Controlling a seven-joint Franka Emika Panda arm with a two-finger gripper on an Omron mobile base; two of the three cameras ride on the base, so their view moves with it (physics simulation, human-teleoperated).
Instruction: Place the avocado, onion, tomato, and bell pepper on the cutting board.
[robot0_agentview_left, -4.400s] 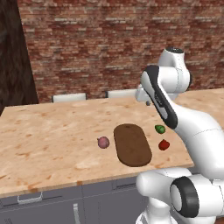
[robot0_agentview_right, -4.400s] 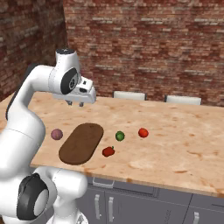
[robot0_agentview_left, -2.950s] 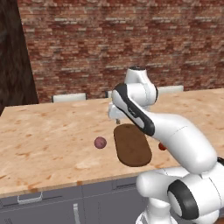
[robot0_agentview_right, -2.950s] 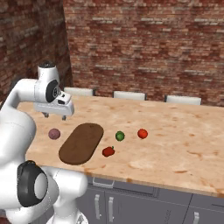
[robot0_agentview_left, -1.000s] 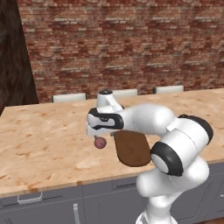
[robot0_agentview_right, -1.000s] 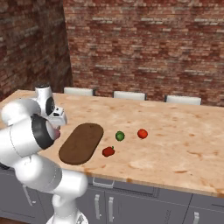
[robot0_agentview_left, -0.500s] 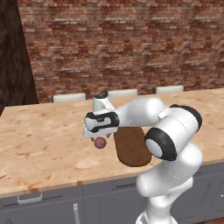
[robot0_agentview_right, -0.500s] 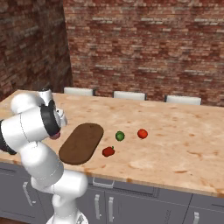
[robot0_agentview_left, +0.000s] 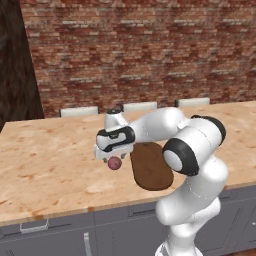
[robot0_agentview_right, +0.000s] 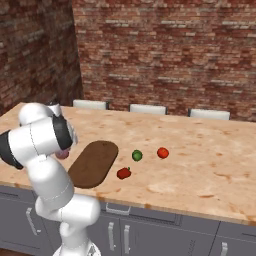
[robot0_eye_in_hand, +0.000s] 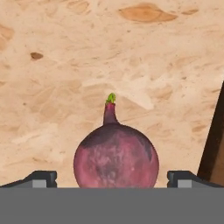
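Observation:
The onion (robot0_agentview_left: 114, 163) lies on the counter just left of the cutting board (robot0_agentview_left: 150, 167). My gripper (robot0_agentview_left: 113, 159) hangs low over it and is open. In the hand view the onion (robot0_eye_in_hand: 114, 158) fills the gap between the two fingertips (robot0_eye_in_hand: 43, 177), which stand wide on either side without touching it. The cutting board's edge (robot0_eye_in_hand: 214, 148) shows at the right of that view. In the right base view the onion (robot0_agentview_right: 62, 154) peeks from behind my arm beside the cutting board (robot0_agentview_right: 94, 162). Right of the board sit the avocado (robot0_agentview_right: 137, 155), tomato (robot0_agentview_right: 162, 152) and bell pepper (robot0_agentview_right: 123, 173).
The wooden counter (robot0_agentview_left: 45, 165) runs wide to the left, with its front edge close by. Three white chair backs (robot0_agentview_right: 148, 108) stand behind the counter against a brick wall. Grey cabinets (robot0_agentview_right: 165, 232) sit below.
My hand has come down onto the onion from above, and my arm has folded further left. The onion has rolled a little to the left, and the other vegetables have hardly moved.

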